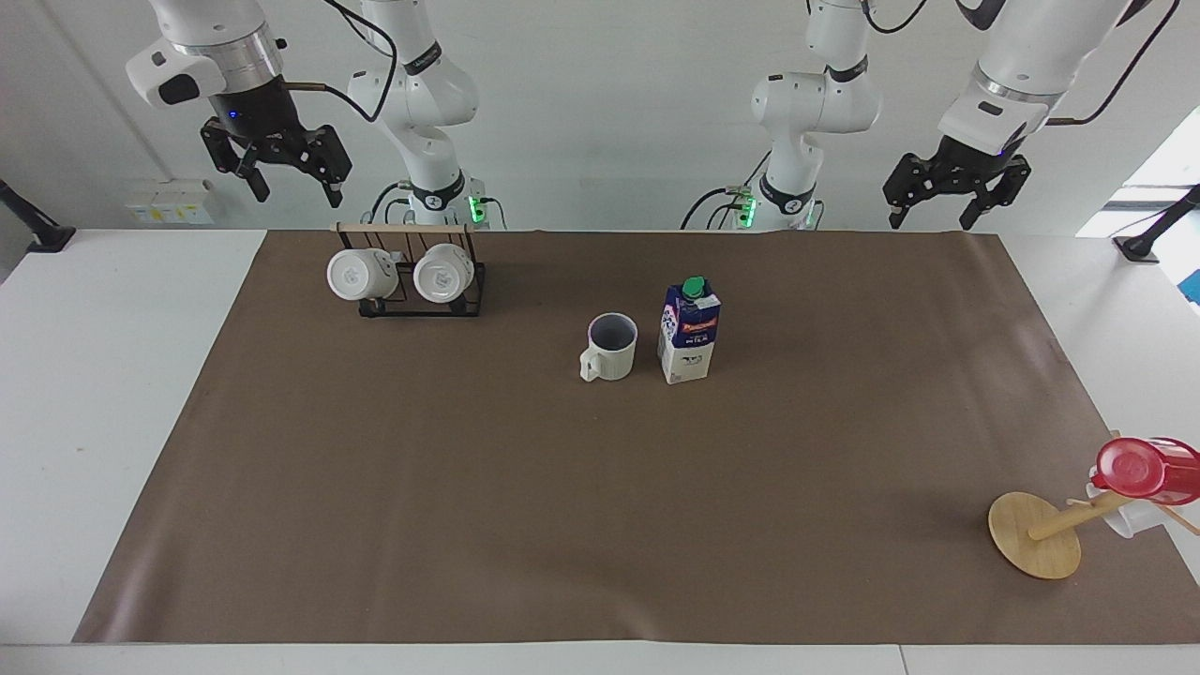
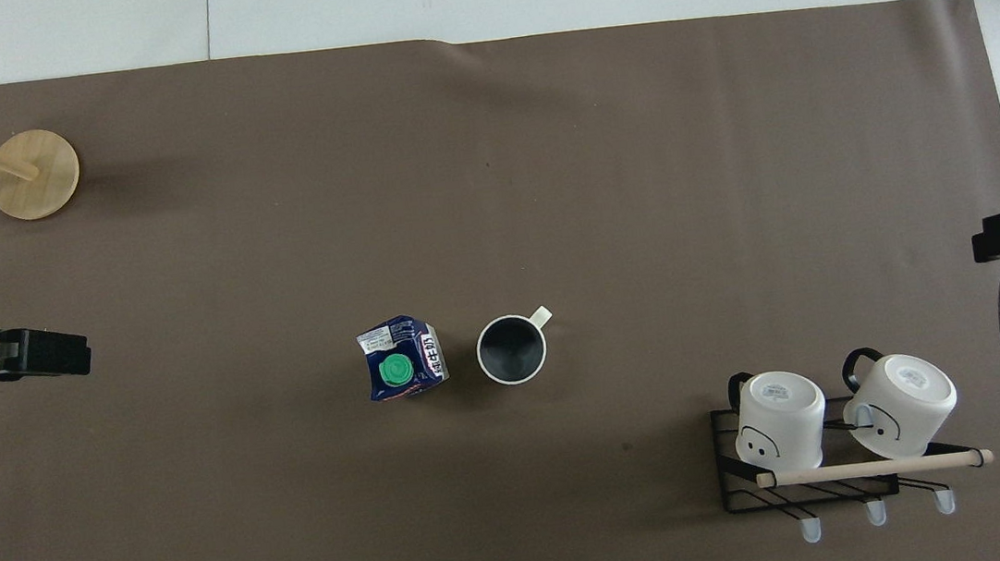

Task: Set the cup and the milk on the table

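Observation:
The cream cup (image 1: 609, 349) (image 2: 512, 350) stands upright on the brown paper of the table (image 1: 600, 506), handle pointing away from the robots. The blue and white milk (image 1: 689, 333) (image 2: 404, 369) with its green cap stands upright right beside the cup, toward the left arm's end. Nothing touches either one. My right gripper (image 1: 295, 192) hangs open and empty high above the table's edge by the mug rack. My left gripper (image 1: 930, 221) hangs open and empty high above the paper's edge at the left arm's end.
A black wire rack (image 1: 420, 298) holding two white mugs (image 1: 356, 274) sits close to the robots toward the right arm's end. A wooden mug tree (image 1: 1036, 534) with a red cup (image 1: 1139, 469) stands at the left arm's end, farthest from the robots.

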Available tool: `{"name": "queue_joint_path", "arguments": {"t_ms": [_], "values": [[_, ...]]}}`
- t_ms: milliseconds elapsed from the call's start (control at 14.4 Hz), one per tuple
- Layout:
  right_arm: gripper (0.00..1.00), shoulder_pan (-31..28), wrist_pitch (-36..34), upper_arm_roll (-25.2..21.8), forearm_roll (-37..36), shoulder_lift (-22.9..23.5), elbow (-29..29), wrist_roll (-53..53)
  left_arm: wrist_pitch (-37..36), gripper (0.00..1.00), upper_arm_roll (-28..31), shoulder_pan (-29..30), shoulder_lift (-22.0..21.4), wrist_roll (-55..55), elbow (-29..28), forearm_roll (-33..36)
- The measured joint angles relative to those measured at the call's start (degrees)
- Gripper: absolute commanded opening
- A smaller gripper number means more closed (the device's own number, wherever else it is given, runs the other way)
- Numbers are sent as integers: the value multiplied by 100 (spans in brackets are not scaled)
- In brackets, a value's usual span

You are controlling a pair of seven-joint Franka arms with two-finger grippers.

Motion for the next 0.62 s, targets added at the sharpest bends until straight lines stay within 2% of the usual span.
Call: {"name": "queue_joint_path", "arguments": {"t_ms": [624], "values": [[100, 0, 0, 0, 0, 0, 0, 0, -15, 100, -12, 53, 0, 0, 0, -5]]}}
